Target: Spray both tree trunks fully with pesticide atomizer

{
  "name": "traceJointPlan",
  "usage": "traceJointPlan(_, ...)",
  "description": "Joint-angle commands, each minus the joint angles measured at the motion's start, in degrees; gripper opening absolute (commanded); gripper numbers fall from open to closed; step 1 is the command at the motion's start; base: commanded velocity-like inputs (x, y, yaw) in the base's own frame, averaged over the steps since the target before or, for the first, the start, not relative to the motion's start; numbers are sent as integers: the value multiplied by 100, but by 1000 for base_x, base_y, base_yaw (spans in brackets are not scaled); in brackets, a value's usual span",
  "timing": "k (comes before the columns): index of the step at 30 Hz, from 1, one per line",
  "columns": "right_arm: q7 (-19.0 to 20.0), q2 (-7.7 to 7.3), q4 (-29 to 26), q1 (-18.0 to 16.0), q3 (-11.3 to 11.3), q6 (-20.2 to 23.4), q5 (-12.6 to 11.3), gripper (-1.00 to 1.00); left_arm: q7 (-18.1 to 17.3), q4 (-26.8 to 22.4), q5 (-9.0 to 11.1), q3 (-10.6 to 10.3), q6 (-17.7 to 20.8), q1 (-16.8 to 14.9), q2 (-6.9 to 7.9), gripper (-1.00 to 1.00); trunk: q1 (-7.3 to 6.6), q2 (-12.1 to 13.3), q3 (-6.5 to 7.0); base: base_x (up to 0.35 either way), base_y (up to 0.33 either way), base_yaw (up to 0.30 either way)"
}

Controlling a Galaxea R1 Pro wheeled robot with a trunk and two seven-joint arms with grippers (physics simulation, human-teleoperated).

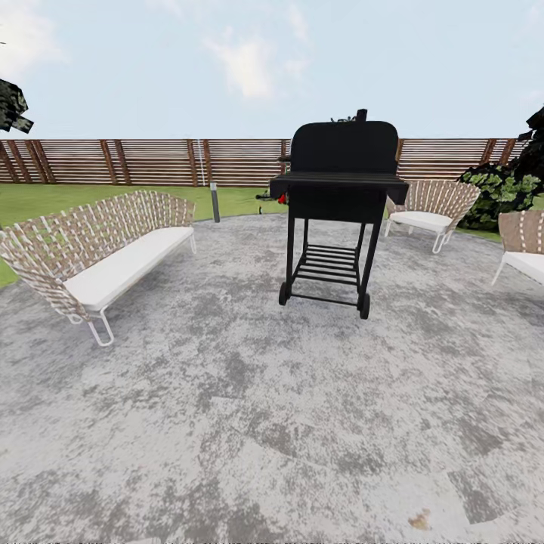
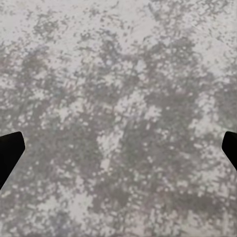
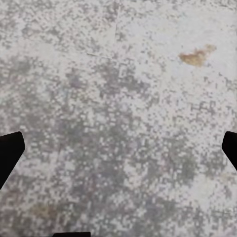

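Evidently in transit. From the head: faces a black grill (image 1: pixel 340 170) standing mid-patio (image 1: pixel 249 423), woven sofa (image 1: pixel 113 264) and chair (image 1: pixel 431 208) ringed round it as seating; beyond, the garden's lawn (image 1: pixel 45 200) and slatted fence (image 1: pixel 151 161). Cannot tell where the pesticide atomizer lies. From the left wrist: left gripper (image 2: pixel 118 153) spread wide, empty, aimed down at mottled grey paving. From the right wrist: right gripper (image 3: pixel 118 153) likewise parted, holding nothing, over paving with a brownish stain (image 3: pixel 196 54).

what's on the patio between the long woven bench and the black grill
Nothing: in the head view, the stretch between the woven bench and the black grill is bare mottled grey paving.
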Motion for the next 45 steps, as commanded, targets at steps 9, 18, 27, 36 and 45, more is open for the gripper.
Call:
traceJointPlan(9,-6,39,-150,-39,1,-477,-13,100,-3,0,4,-2,0,1,-14,100,1,-2,-1,13,0,0)
traceJointPlan(18,32,22,-93,-132,-19,-702,-20,100,-83,0,3,0,6,1,35,100,1,-2,-1,305,71,0)
traceJointPlan(27,37,55,121,-132,5,-703,-20,100,-88,0,0,-6,1,0,33,100,1,-2,-1,327,118,0)
traceJointPlan(36,37,56,125,-132,10,-703,-20,100,-88,8,-7,-17,0,-4,32,100,1,-2,-1,313,181,0)
traceJointPlan(45,37,56,126,-132,10,-703,-20,100,-88,9,-9,-17,0,1,32,100,1,-2,-1,324,116,0)
